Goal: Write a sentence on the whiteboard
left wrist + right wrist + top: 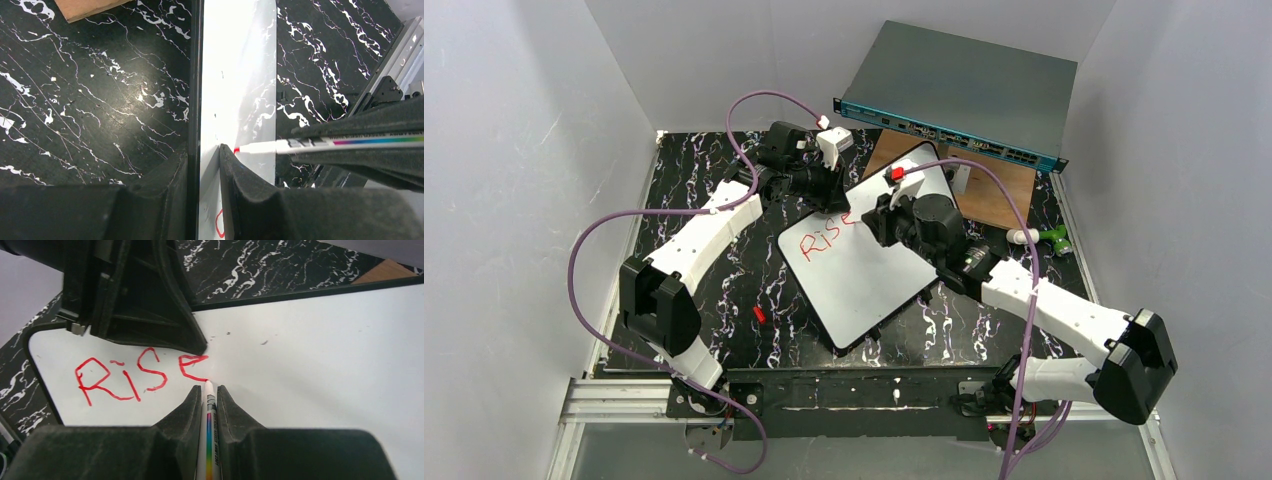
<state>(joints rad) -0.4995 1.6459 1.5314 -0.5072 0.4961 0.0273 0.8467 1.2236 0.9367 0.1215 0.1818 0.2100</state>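
1. Near edge: an aluminium rail (624, 400) carries both arm bases. Purple cables (576, 262) loop off each arm.
2. A small red cap (759, 314) lies loose on the black marbled table (694, 190), just near-left of the board and not touching it.
3. The whiteboard (864, 270) is held up at a slant mid-table, turned diagonally. Its near half is bare.
4. The sentence (140, 376) runs along the board's far-left end. It reads "RiSE" in red.
5. The right gripper (208, 389) is pinched on a white marker (210, 440) with a rainbow stripe. The tip sits on the board at the end of the E's lower stroke.
6. From above, the right wrist hides the board's middle, just right of the letters.
7. The left gripper (205, 152) clamps the board's far-left edge, one finger on top and one underneath. The top finger sits just beyond the E, close to the marker tip.
8. Behind the board: a wooden panel (999, 190). A green-and-white item (1049, 238) lies to the right, too small to identify.
9. Farthest back: a grey metal box (964, 90) with a teal front, tilted.
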